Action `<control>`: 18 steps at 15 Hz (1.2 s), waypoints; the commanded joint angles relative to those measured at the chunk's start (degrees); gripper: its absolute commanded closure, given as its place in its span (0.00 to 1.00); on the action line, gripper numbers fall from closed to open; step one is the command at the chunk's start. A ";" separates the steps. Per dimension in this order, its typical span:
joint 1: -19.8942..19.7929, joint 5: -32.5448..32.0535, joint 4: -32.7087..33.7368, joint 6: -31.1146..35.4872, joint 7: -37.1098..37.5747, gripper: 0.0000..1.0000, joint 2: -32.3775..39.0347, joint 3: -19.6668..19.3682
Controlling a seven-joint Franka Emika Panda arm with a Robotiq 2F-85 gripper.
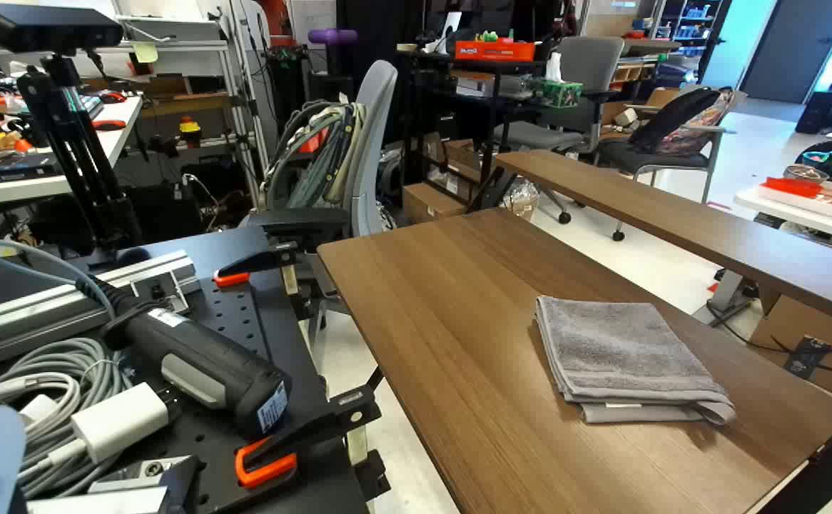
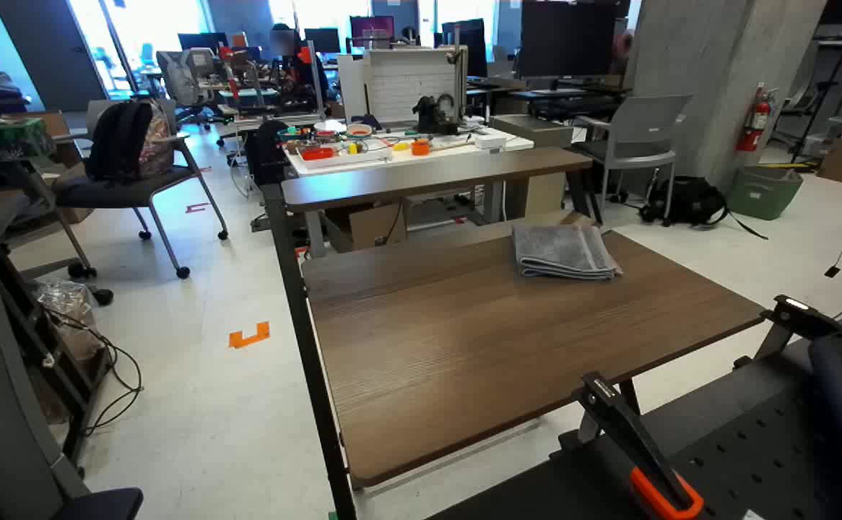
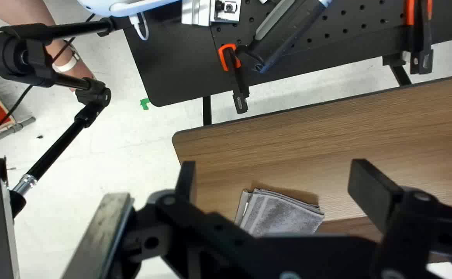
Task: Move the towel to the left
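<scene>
Grey terry towel [image 1: 626,353], folded roughly square, flat on the wood-grain worktop [image 1: 473,314] in both exterior views. Lies nearer the raised wood-grain shelf [image 1: 680,210] than the black perforated bench [image 1: 227,314]. Shows stacked layers along the visible edges and, in an exterior view, one rumpled corner. Hand [image 3: 279,184], seen in the wrist view only: wide, with fingers [image 3: 369,190] well apart, no object held and no contact with the towel. In that view, towel framed between the fingers, well apart from them, and partly hidden by the body of the hand.

Current step, as judged: approach, ahead of any grasp. Transfer apparently not yet begun; finished placement less likely but not excluded by these views alone.

Required next, in this judgement: descent over the towel, alignment of the fingers across a layered edge, then a low, firm closing to take every layer together. Likely fault: a pinch on the upper layer only, and consequent unfolding on lifting. Expect soft, yielding cloth and some sag at the free side. Afterwards, carry or drag leftward along the worktop and release flat. Cannot confirm from these views the robot's own left on the worktop; settle that bearing before travel.
</scene>
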 commanded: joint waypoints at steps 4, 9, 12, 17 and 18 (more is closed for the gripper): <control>0.20 -0.12 0.12 -0.19 0.13 0.00 0.00 -0.15; 0.20 -0.12 0.12 -0.19 0.13 0.00 0.00 -0.15; 0.20 -0.12 0.12 -0.19 0.13 0.00 0.00 -0.15; 1.05 2.26 3.41 2.33 2.24 0.00 4.59 0.07; 1.46 3.21 5.09 3.10 2.93 0.00 6.66 0.15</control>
